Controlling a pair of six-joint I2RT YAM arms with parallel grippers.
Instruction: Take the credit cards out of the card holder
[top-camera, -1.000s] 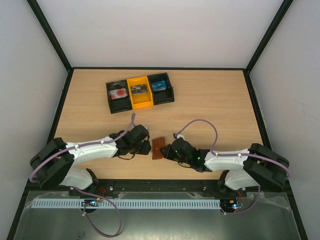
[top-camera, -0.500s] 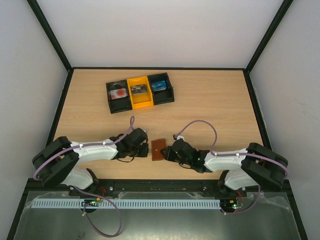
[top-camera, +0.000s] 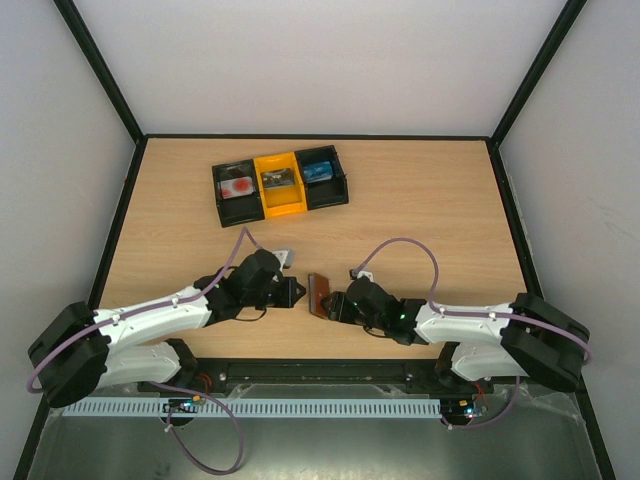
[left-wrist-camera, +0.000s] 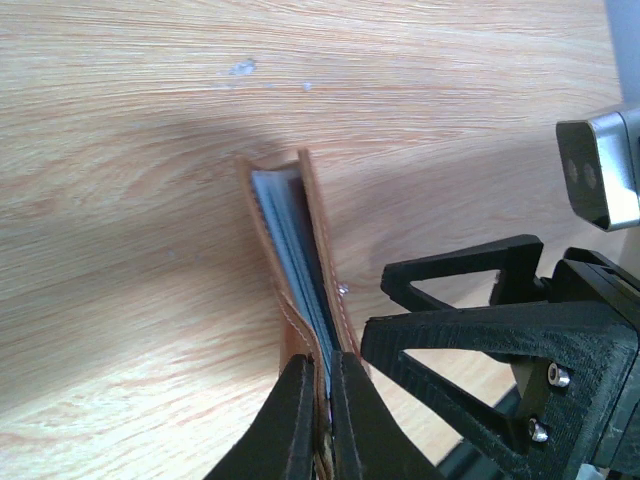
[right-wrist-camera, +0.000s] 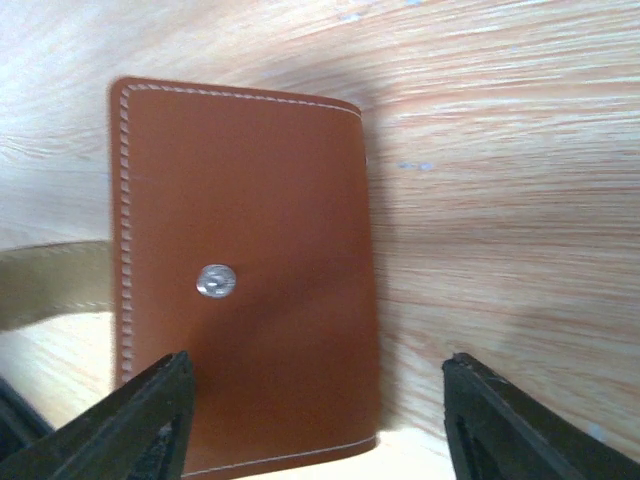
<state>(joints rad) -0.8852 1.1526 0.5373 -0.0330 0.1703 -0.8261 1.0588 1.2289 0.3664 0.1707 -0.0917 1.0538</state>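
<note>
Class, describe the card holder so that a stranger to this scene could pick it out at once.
On the wooden table, look near the front edge, at the middle. There the card holder is held on edge, pinched by the left gripper. It is the only reddish-brown leather piece, with pale stitching and a metal snap, unlike the black-and-yellow tray farther back.

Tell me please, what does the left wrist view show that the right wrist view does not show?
Only the left wrist view: the card holder seen edge-on, slightly open, with grey-blue inner layers, pinched by the shut left end effector; the right end effector appears from outside, open. Only the right wrist view: the holder's flat brown outer face with its metal stud and pale stitching. Both: the card holder and the wooden table.
</note>
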